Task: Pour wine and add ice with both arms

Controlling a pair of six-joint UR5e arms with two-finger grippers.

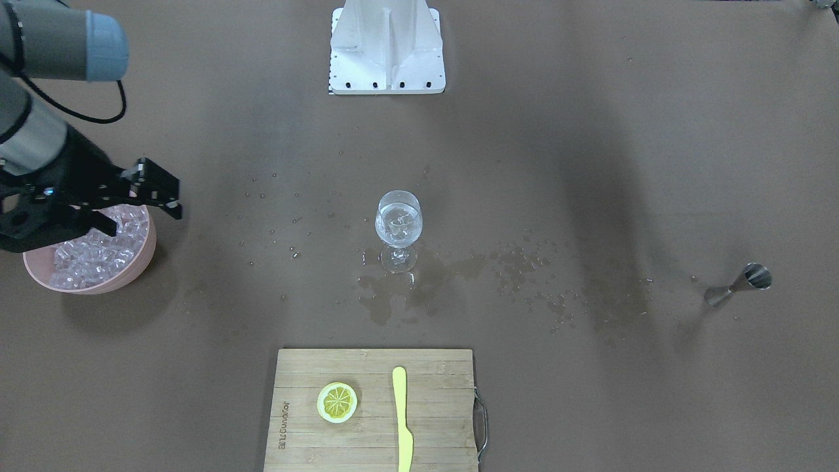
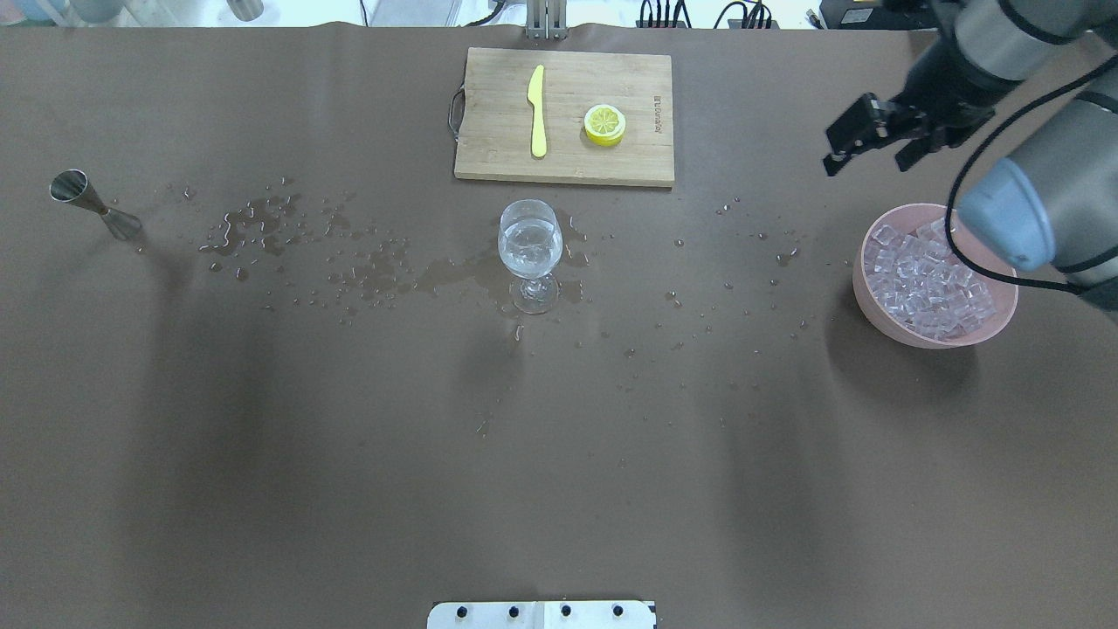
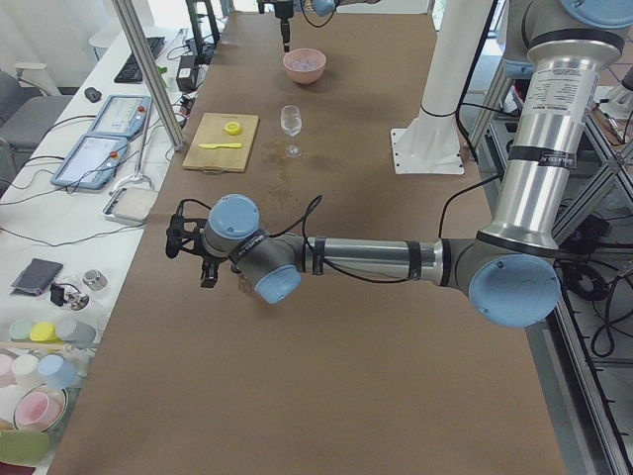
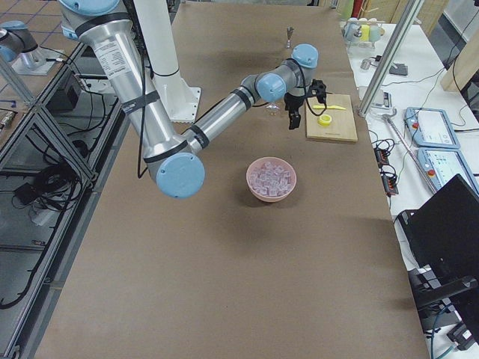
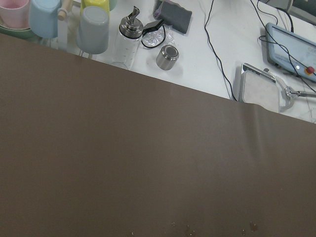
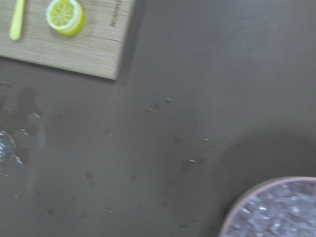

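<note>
A stemmed wine glass with clear liquid in it stands mid-table; it also shows in the overhead view. A pink bowl full of small clear ice cubes sits at the robot's right; its rim shows in the front view. My right gripper is open and hangs above the table just beyond the bowl; nothing shows between its fingers. In the front view the right gripper overlaps the bowl's edge. My left gripper shows only in the left side view, low over bare table; it is open.
A wooden cutting board carries a yellow knife and a lemon slice. A steel jigger stands at the robot's far left. Spilled drops and wet patches lie around the glass. The white pedestal stands at the robot's side.
</note>
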